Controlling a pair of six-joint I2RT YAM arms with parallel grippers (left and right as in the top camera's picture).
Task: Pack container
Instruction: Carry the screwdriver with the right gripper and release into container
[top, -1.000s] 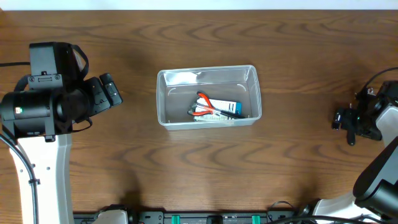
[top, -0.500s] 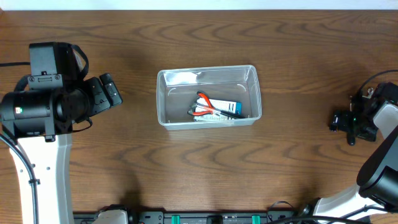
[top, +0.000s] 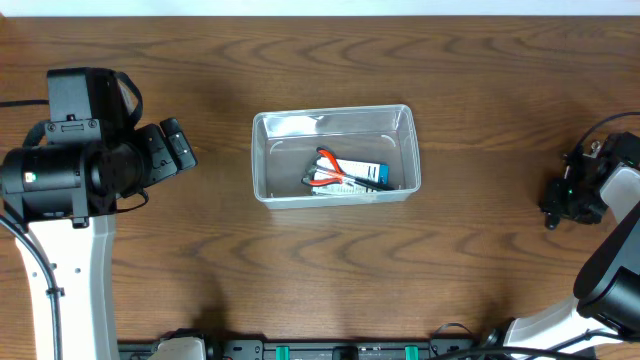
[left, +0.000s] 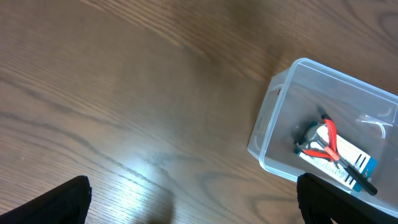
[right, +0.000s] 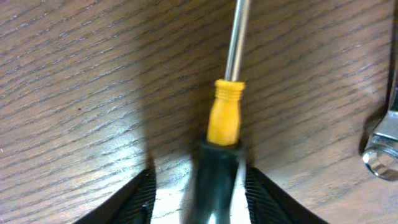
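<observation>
The clear plastic container (top: 262, 160) stands at the table's middle, with red-handled pliers (top: 325, 165) and a small white-and-blue box (top: 362, 172) inside; the left wrist view shows the container (left: 267, 124) at right. A screwdriver (right: 225, 118) with a yellow collar, dark handle and steel shaft lies on the wood. My right gripper (right: 199, 193) straddles its handle, fingers close on both sides with thin gaps showing. At the table's right edge the right gripper (top: 556, 204) points down. My left gripper (left: 193, 208) hangs wide open and empty, well left of the container.
A steel wrench head (right: 380, 149) lies just right of the screwdriver. The left arm's body (top: 70, 170) fills the table's left side. Bare wood lies between both arms and the container.
The right gripper's fingers have narrowed from wide open to close around the screwdriver handle, and the arm shifted slightly. The left arm and the container are unmoved.
</observation>
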